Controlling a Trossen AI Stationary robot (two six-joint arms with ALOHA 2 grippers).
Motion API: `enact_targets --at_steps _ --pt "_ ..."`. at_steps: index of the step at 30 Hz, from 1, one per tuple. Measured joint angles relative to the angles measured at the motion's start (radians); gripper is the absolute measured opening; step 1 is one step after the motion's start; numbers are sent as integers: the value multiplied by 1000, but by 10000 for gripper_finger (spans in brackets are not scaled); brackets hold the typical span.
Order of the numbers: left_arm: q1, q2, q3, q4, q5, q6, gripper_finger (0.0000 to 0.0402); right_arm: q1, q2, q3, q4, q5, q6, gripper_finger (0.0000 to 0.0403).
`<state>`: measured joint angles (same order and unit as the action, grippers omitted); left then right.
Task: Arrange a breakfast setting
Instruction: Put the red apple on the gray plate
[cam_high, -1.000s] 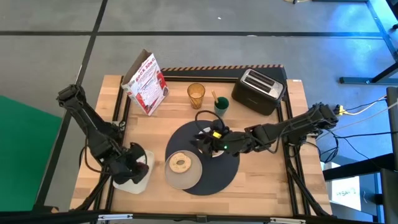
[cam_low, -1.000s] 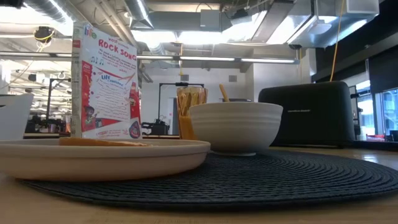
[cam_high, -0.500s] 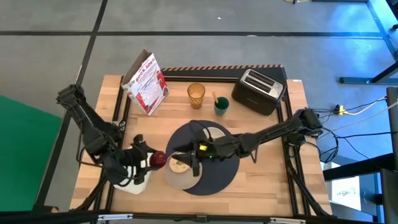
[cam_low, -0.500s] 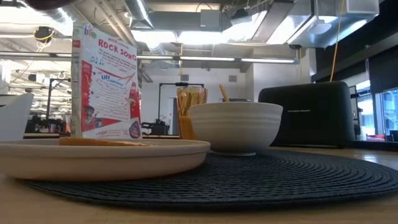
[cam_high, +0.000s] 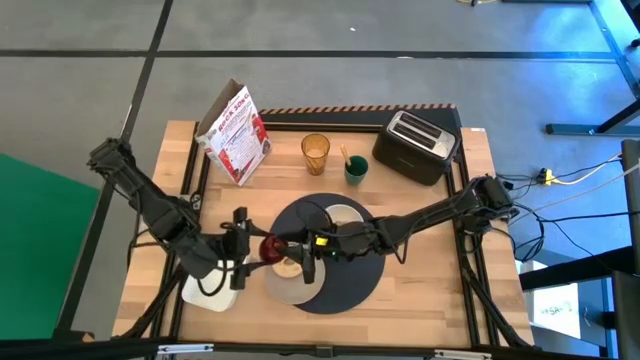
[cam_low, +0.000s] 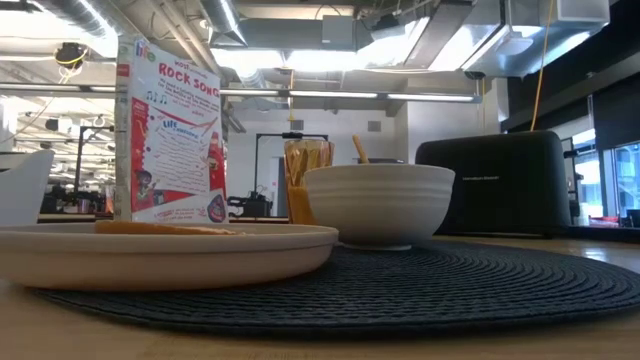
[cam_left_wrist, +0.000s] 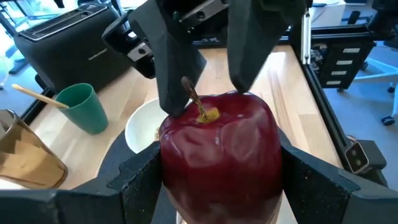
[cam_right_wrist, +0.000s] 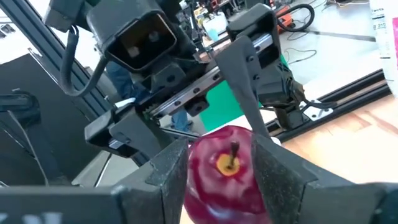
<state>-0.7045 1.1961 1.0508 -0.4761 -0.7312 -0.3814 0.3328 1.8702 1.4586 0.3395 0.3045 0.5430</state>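
red apple (cam_high: 273, 249) pinched in left gripper (cam_high: 252, 250) only, right gripper's fingers still apart at its stem, hovering over white plate (cam_high: 292, 283) on dark mat (cam_high: 345, 285).

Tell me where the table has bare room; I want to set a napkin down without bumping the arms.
Bare wood lies right of the dark mat, below the right arm. Another strip runs between the cereal box and amber tumbler. It is crowded over the plate, where the left gripper and right gripper meet at the red apple.
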Motion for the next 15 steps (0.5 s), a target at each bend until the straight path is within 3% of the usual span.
enact_targets --at_steps 4,10,15 --pt "18 0 0 9 25 31 279 0 -1 0 -22 0 0 133" --pt "19 0 0 19 20 49 279 -2 -3 2 -52 -3 -3 15" --pt "32 0 0 11 24 -10 292 0 -3 3 -89 39 -7 6"
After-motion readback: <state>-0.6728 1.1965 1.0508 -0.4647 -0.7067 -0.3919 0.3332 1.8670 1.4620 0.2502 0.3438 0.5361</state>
